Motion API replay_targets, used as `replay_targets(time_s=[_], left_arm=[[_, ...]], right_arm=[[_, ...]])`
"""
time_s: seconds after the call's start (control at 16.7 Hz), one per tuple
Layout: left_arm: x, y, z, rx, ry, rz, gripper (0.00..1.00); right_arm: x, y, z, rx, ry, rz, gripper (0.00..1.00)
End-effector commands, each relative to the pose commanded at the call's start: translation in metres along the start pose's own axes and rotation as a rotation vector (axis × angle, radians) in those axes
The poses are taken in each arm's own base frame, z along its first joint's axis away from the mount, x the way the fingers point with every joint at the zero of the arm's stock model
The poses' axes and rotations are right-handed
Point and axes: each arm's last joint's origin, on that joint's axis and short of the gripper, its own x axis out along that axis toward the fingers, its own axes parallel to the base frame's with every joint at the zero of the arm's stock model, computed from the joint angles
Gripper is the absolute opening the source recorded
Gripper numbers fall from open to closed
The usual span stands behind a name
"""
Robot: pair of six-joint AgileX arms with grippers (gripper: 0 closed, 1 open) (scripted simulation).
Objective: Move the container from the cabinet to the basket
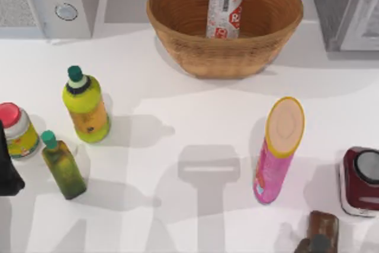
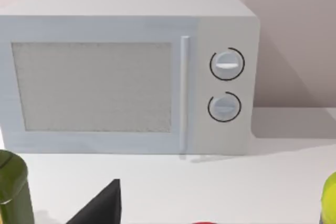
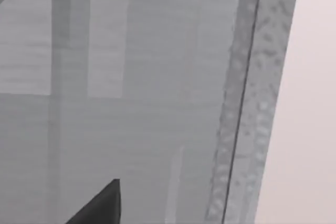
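The silver drink can point(image 1: 224, 12) stands upright inside the woven wicker basket point(image 1: 177, 19) at the surface's point(image 1: 177, 105) far edge, a position suggesting the transfer is complete. The grey cabinet point(image 1: 340, 4) sits in the far right corner, its pale door point(image 3: 157, 103) looming close in the right wrist view. A white microwave point(image 2: 126, 72) faces the left arm's camera. Whether either hand is spread or pressed together cannot be told.

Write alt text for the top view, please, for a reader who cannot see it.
A silver can stands inside a wicker basket at the back of a white table. In front stand two green bottles, a red-lidded jar and a pink tube.
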Motion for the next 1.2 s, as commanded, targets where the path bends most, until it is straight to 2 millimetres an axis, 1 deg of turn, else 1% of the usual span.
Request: replay_targets(time_s=[0.18, 0.3, 0.42, 0.6, 0.72, 1.02, 1.2], left_arm=[[0.0, 0.0, 0.0, 0.0, 0.0, 0.0, 1.0], [0.0, 0.0, 0.0, 0.0, 0.0, 0.0, 1.0], [0.0, 0.0, 0.0, 0.0, 0.0, 0.0, 1.0], [0.0, 0.0, 0.0, 0.0, 0.0, 0.0, 1.0], [0.0, 0.0, 0.0, 0.0, 0.0, 0.0, 1.0], [0.0, 0.0, 0.0, 0.0, 0.0, 0.0, 1.0], [0.0, 0.0, 0.0, 0.0, 0.0, 0.0, 1.0]], right_arm=[[0.005, -0.035, -0.019, -0.006, 0.018, 0.012, 1.0], [0.003, -0.052, -0.036, 0.009, 0.04, 0.04, 1.0], [-0.001, -0.06, -0.054, 0.04, 0.066, 0.083, 1.0], [-0.008, -0.062, -0.074, 0.091, 0.096, 0.147, 1.0], [-0.011, -0.061, -0.079, 0.106, 0.103, 0.165, 1.0], [-0.01, -0.061, -0.078, 0.104, 0.102, 0.168, 1.0], [-0.001, -0.068, -0.067, 0.088, 0.092, 0.171, 1.0]])
